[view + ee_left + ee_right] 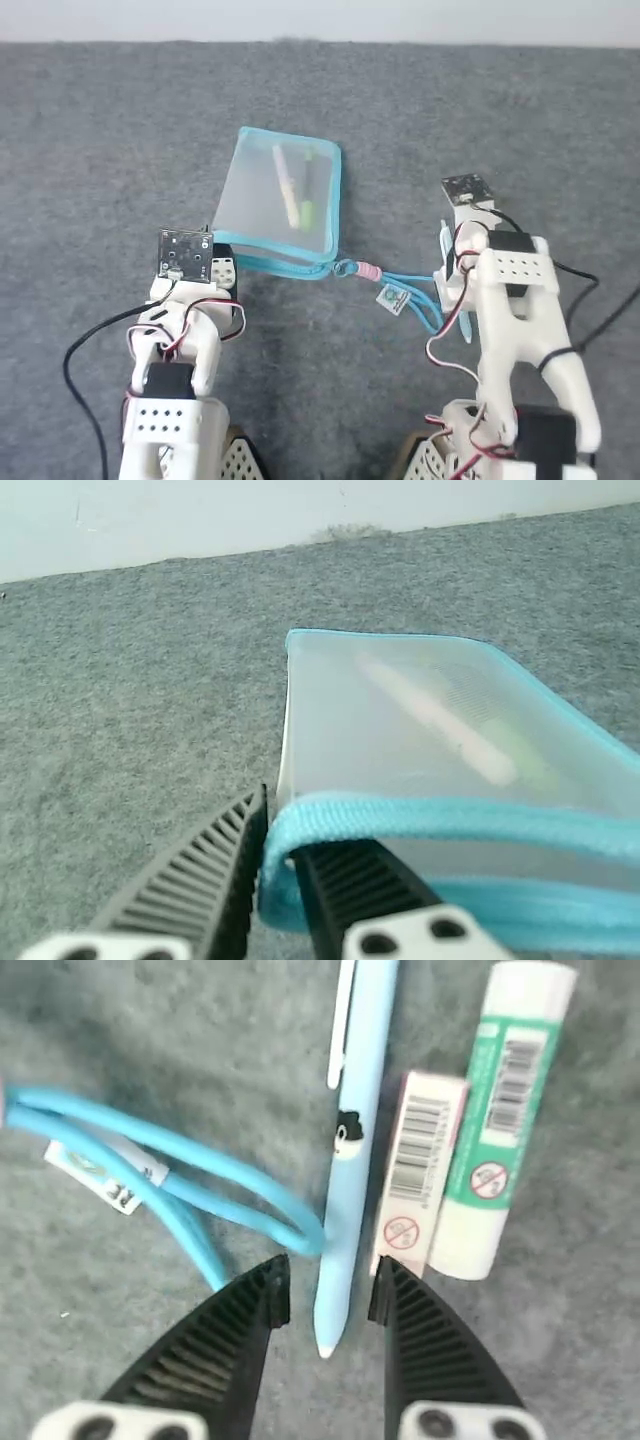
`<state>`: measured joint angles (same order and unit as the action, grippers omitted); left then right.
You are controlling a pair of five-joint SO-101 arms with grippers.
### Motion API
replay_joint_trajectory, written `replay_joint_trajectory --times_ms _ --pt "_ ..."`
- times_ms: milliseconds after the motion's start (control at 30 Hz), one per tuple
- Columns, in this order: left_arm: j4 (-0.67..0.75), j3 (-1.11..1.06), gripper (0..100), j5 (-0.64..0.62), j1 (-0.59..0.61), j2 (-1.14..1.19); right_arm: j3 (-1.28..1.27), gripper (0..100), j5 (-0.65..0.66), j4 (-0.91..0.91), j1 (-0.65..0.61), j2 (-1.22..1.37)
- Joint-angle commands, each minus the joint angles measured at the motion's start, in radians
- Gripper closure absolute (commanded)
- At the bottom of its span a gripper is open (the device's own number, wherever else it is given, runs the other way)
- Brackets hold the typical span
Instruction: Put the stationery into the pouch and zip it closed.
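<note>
On the table (110,130) the pouch (285,200) is laid flat, with two slim items (292,190) seen through its side. The left end effector (278,875) is clenched on the pouch's blue zip edge at the corner nearest that arm. A blue strap (200,1175) with a tag (105,1170) is run from the zip end toward the right arm. The right end effector (328,1295) is released, its fingers spread either side of the tip of a blue pen (360,1110), nothing gripped. Just beside the pen, a small box (415,1180) and a glue stick (500,1100) are laid touching, all outside the pouch.
</note>
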<state>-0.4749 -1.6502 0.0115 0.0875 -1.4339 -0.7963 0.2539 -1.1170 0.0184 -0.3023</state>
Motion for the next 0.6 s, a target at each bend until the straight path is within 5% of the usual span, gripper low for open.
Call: replay_joint_trajectory --times_ms 0,567 --pt "0.035 0.041 99 -0.002 0.0 -0.017 0.034 86.5 -0.002 0.028 -0.01 0.027" --pt "0.035 0.041 99 -0.002 0.0 -0.017 -0.034 86.6 0.034 0.028 0.064 0.081"
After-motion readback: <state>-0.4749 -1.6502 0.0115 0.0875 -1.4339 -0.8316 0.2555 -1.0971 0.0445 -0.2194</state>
